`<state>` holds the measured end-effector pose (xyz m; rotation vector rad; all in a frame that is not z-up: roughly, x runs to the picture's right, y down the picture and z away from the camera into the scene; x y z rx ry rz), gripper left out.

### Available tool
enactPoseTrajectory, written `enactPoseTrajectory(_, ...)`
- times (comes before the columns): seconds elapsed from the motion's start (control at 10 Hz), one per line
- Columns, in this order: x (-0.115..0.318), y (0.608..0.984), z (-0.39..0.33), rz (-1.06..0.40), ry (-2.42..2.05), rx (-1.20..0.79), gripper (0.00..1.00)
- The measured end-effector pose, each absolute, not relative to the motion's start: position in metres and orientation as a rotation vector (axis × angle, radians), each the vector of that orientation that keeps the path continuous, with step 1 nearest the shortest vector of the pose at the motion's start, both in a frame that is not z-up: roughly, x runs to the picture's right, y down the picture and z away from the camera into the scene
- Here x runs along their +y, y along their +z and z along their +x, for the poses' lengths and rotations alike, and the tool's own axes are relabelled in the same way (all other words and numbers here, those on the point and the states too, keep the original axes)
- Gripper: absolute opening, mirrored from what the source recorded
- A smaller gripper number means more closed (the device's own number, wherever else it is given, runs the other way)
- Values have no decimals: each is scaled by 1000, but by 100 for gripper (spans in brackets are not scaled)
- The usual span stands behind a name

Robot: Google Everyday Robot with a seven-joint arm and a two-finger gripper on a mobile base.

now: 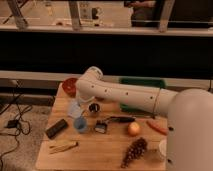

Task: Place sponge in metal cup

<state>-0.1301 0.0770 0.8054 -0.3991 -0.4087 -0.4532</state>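
Sponge [74, 108] sits just left of the metal cup [94, 107]; my clenched end effector, hidden under the arm [115, 92], is just behind them, so I reach forward-right.

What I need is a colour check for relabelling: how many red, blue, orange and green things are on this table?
Red: 1 (bowl)
Blue: 2 (pale blue piece, blue cup)
Orange: 2 (round fruit, carrot)
Green: 1 (bin)
Total: 6
The gripper, shut, hangs well above the table, near the pale blue piece.
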Motion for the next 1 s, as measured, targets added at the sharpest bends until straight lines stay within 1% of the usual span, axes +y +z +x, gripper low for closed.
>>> enactPoseTrajectory(0.6,86,818,-90,-414,-400,-358,0)
enactPoseTrajectory(1.0,100,821,-81,-436,-385,-348,0)
